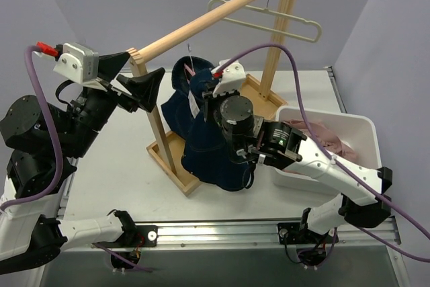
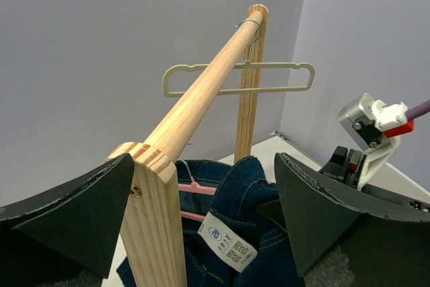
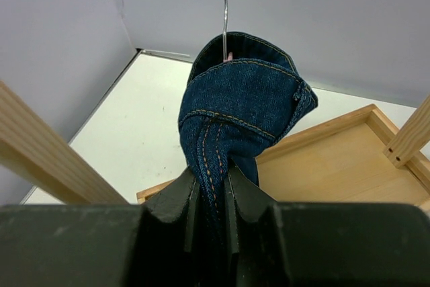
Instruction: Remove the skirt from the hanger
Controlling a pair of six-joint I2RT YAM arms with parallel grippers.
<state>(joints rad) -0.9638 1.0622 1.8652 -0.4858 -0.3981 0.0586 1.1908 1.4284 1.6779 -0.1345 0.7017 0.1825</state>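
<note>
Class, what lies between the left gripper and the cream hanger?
Only a bare stretch of wooden rail, running from the open left gripper up to the cream hanger hooked near its far end. The left wrist view shows it.

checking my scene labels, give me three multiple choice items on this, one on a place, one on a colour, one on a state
1. Where does the pink skirt lie?
A. draped over the wooden rod
B. in the white bin
C. on the table by the left arm

2. What colour is the garment in the right hand?
A. dark blue
B. red
C. green

3. How is the left hand?
A. shut on the rod
B. open
C. shut on a hanger

Answers:
1 B: pink fabric shows inside the bin, and the cream hanger hangs bare.
2 A: blue denim is pinched between its fingers.
3 B: its fingers stand wide apart.
</note>
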